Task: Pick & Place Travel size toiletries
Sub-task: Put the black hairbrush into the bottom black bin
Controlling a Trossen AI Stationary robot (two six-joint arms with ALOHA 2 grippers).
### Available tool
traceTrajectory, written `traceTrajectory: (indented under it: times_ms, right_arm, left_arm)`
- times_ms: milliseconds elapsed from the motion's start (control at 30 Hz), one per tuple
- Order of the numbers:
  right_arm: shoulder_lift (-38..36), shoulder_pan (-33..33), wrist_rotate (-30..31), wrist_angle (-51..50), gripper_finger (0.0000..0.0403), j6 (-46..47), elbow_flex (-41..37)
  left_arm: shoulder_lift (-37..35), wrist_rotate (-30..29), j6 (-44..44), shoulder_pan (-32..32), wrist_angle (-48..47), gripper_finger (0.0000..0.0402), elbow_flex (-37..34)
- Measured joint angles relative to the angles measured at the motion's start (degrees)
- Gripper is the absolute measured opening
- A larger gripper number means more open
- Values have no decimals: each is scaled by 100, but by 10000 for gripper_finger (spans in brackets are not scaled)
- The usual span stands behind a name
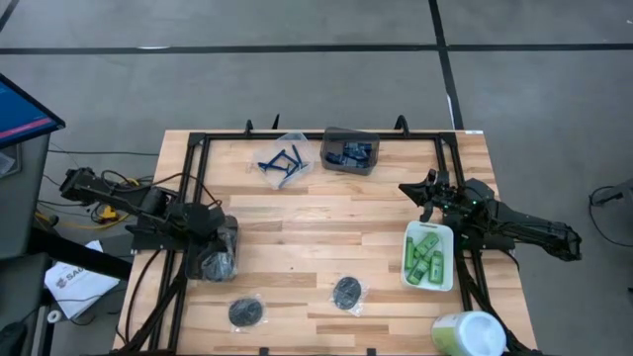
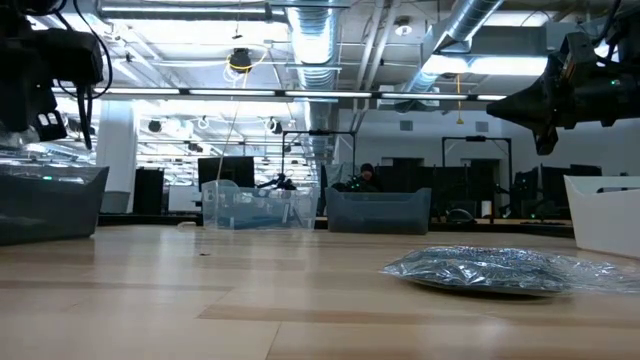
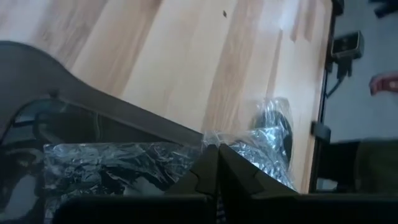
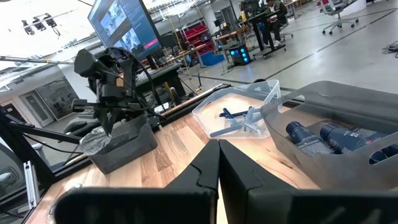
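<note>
My left gripper (image 3: pixel 211 155) is shut and points down over a grey bin (image 1: pixel 213 259) at the table's left side. A dark round disc in clear wrap (image 3: pixel 106 165) lies in that bin. Two more wrapped discs (image 1: pixel 245 312) (image 1: pixel 347 293) lie flat on the wood near the front edge. At the right, green mini bottles (image 1: pixel 425 255) lie in the white tray (image 1: pixel 443 285). Blue razors (image 1: pixel 280 163) lie in a clear bin and navy tubes (image 1: pixel 351 153) in a grey bin at the back. My right gripper (image 1: pixel 420 193) waits shut, level, above the table's right side. My left gripper's shut fingertips hold a disc by its crinkled clear wrap (image 3: pixel 186 152) over the grey bin's edge, coming down at a slant from above.
A large round tub with a pale green top (image 1: pixel 470 334) stands at the front right corner. A black frame (image 1: pixel 198 148) runs along the table's sides. Bare wood lies in the middle between the bins and the discs.
</note>
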Motion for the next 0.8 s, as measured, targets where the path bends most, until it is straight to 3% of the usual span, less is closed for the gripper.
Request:
traceTrajectory:
  times_ms: [333, 567, 800]
  right_arm:
    - [1, 1, 1, 0, 0, 1, 0]
    - [0, 0, 1, 1, 0, 1, 1]
    - [-1, 1, 1, 2, 0, 1, 0]
  left_arm:
    - [15, -95, 204, -2, -694, 0, 0]
    - [15, -627, 193, -2, -645, 1, 0]
    - [15, -624, 210, -2, -450, 16, 0]
